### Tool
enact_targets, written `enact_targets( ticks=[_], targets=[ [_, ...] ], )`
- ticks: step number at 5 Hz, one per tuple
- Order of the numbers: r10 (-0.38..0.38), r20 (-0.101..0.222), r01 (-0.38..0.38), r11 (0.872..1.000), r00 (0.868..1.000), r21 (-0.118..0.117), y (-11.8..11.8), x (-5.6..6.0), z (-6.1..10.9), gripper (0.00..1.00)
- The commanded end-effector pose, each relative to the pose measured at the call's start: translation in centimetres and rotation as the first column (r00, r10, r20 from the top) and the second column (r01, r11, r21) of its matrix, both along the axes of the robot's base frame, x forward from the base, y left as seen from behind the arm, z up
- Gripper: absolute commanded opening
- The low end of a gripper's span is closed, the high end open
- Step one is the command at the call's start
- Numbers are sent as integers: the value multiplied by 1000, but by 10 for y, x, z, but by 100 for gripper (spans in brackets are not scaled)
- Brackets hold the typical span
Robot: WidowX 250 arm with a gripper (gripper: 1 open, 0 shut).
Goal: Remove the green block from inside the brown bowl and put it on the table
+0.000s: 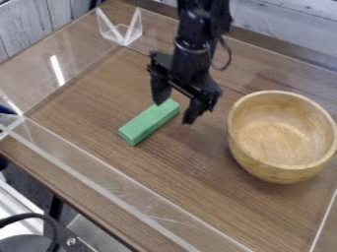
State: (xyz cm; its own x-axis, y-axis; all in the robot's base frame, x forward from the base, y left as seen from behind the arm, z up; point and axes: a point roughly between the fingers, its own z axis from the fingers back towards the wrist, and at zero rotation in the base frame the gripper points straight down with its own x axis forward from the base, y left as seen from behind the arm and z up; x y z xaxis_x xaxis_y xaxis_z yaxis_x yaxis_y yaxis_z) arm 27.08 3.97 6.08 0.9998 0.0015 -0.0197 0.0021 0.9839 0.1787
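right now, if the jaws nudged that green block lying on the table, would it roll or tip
Probably neither: the green block lies flat on the table, so it should slide. It looks rigid and likely light. A push near one end would probably spin it.

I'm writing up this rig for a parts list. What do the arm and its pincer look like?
The arm is black all over, built of blocky segments, with dark cables running down along it. It ends in a black pincer with two straight, narrow fingers fixed under a wider cross-piece. No markings or labels can be made out at this size.
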Motion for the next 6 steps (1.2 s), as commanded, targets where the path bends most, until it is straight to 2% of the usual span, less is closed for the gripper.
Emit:
enact_targets(
  ticks=[1, 2, 3, 4, 5, 6],
  targets=[
    [82, 116, -79, 996, 990, -30, 10, 10, 43, 100],
    [101, 119, -98, 995, 988, -33, 24, 5, 75, 100],
    [102, 89, -100, 994, 991, -34, 34, -4, 96, 100],
    [134, 39, -131, 987, 990, -89, 52, 2, 73, 100],
    [142, -6, -142, 983, 990, -116, 62, 8, 50, 100],
    [137, -10, -137, 980, 991, -148, 44, 6, 71, 100]
  ],
)
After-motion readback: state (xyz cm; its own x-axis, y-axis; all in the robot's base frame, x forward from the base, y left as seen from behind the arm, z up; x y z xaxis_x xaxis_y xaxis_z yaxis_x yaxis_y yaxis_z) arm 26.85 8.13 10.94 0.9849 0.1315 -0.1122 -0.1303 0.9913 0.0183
